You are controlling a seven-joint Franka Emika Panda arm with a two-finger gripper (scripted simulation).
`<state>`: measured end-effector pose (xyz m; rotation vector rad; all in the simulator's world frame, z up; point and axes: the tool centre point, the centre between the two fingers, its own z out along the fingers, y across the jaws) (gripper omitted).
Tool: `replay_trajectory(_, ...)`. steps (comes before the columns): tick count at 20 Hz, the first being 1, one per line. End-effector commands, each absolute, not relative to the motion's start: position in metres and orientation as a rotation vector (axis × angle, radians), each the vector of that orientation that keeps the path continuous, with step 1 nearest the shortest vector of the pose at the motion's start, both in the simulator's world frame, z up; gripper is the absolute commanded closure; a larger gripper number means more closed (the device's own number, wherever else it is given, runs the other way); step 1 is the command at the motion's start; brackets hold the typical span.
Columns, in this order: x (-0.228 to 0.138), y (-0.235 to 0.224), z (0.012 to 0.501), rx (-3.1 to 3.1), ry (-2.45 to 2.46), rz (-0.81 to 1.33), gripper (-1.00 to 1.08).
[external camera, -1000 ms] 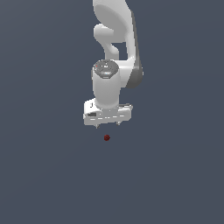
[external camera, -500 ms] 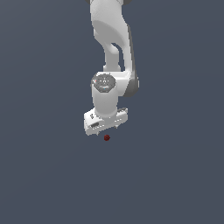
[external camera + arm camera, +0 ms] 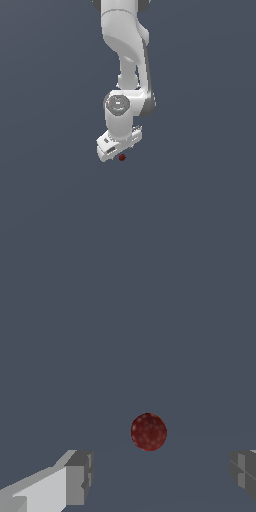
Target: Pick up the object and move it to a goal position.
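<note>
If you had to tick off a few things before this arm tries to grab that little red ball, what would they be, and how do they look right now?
1. Gripper open wide enough for the ball: ok.
2. Ball sits between the two fingers in the wrist view: ok.
3. Nothing held yet: ok.
4. Gripper close above the ball in the exterior view: ok.
5. Fingertips low enough to close around it: cannot tell.
6. Goal position visible: not ok, no marker shows.

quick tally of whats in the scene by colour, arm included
dark red: 1, the ball
white: 1, the robot arm with its gripper, jaws wide apart
total: 2
</note>
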<state>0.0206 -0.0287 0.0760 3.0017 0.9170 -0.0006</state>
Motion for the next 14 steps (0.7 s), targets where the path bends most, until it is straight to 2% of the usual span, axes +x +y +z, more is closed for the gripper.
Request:
replay_trajectory(1, 0.021, -0.029, 0.071, 2.989, 0.961, 0.000, -0.92)
replay_trajectory(14, 0.020, -0.029, 0.054, 2.980, 0.993, -0.001, -0.92)
